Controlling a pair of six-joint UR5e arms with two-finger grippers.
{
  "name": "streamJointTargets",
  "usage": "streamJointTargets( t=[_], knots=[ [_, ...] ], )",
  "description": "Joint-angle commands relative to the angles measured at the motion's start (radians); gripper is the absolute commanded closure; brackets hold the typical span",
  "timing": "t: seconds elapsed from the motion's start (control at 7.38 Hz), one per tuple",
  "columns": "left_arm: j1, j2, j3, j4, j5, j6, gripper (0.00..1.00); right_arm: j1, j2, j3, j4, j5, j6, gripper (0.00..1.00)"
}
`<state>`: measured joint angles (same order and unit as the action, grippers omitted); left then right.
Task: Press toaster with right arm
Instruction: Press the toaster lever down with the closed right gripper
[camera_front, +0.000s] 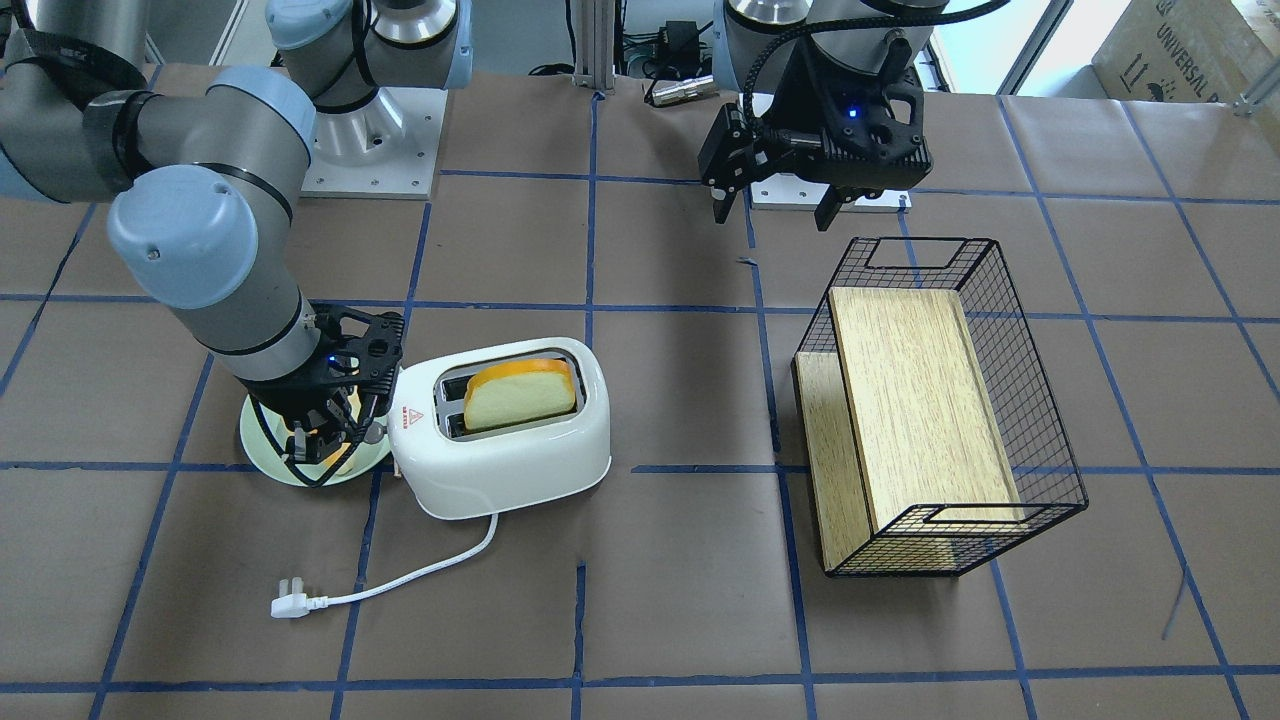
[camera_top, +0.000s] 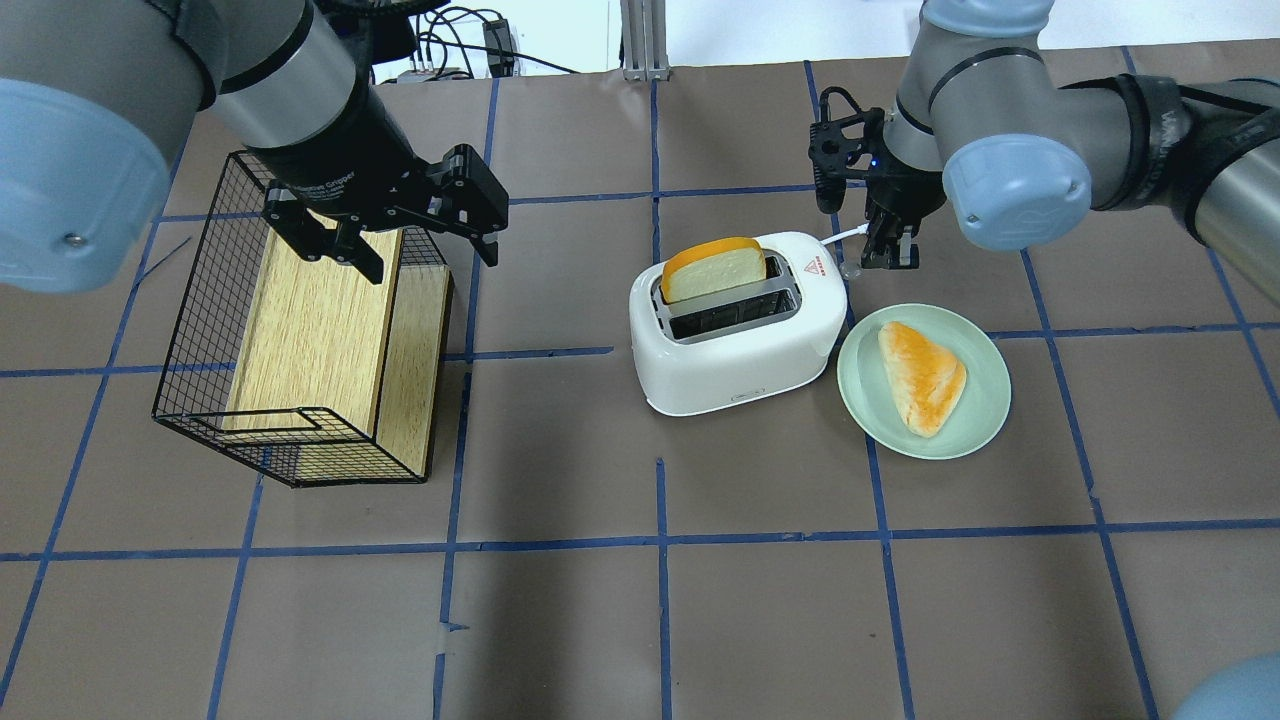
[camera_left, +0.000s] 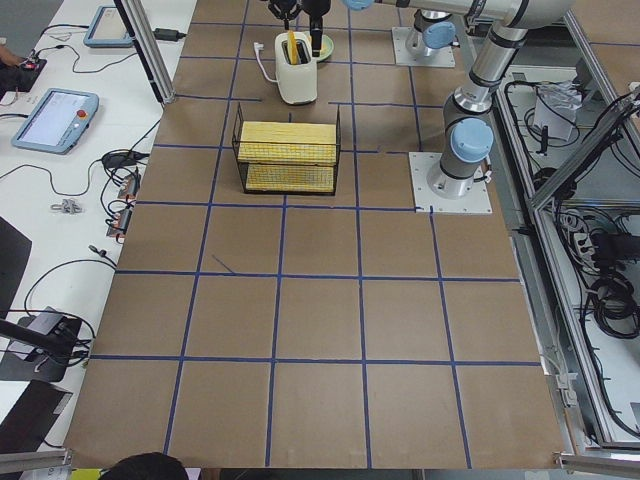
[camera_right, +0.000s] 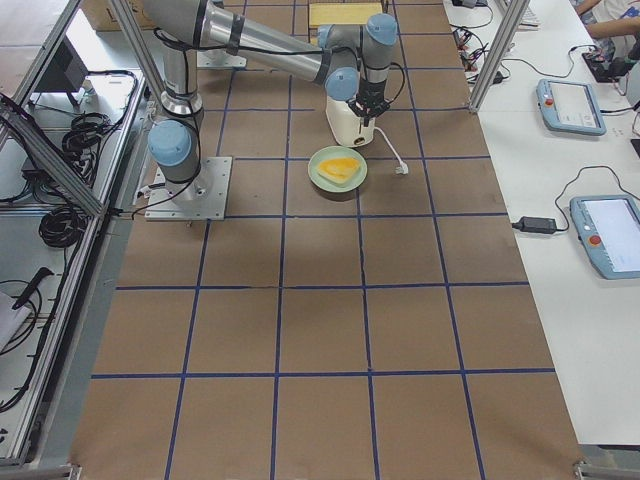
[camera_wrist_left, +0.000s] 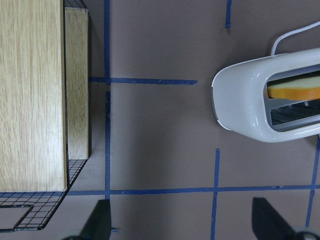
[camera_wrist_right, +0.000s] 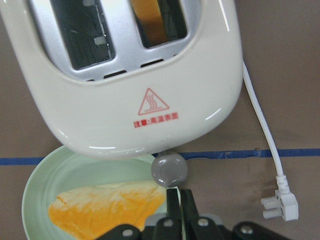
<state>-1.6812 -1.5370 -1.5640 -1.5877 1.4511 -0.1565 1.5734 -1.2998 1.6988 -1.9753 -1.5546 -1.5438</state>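
Note:
The white toaster (camera_top: 740, 350) stands mid-table with a bread slice (camera_top: 715, 270) sticking up from its far slot. It also shows in the front view (camera_front: 510, 450) and the right wrist view (camera_wrist_right: 135, 115). My right gripper (camera_top: 890, 255) is shut and empty, pointing down at the toaster's end with the red triangle label. In the right wrist view its closed fingertips (camera_wrist_right: 179, 200) sit right beside the small grey knob (camera_wrist_right: 170, 169); I cannot tell whether they touch. My left gripper (camera_top: 420, 250) is open and empty, hovering over the wire basket.
A pale green plate (camera_top: 870, 400) with a piece of toast (camera_top: 922, 375) lies right beside the toaster, under my right arm. The toaster's white cord ends in a plug (camera_front: 290, 605). A black wire basket (camera_top: 200, 300) holding wooden boards (camera_top: 310, 330) lies at the left.

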Motion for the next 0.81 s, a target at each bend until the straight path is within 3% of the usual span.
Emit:
streamJointTargets(
  t=[0.0,0.68],
  knots=[
    [0.0,0.0,-0.001,0.0,0.0,0.0,0.0,0.013,0.001,0.015,-0.022,0.005,0.002,0.84],
    [0.0,0.0,-0.001,0.0,0.0,0.0,0.0,0.016,0.043,0.019,-0.054,0.013,0.002,0.83]
  ],
)
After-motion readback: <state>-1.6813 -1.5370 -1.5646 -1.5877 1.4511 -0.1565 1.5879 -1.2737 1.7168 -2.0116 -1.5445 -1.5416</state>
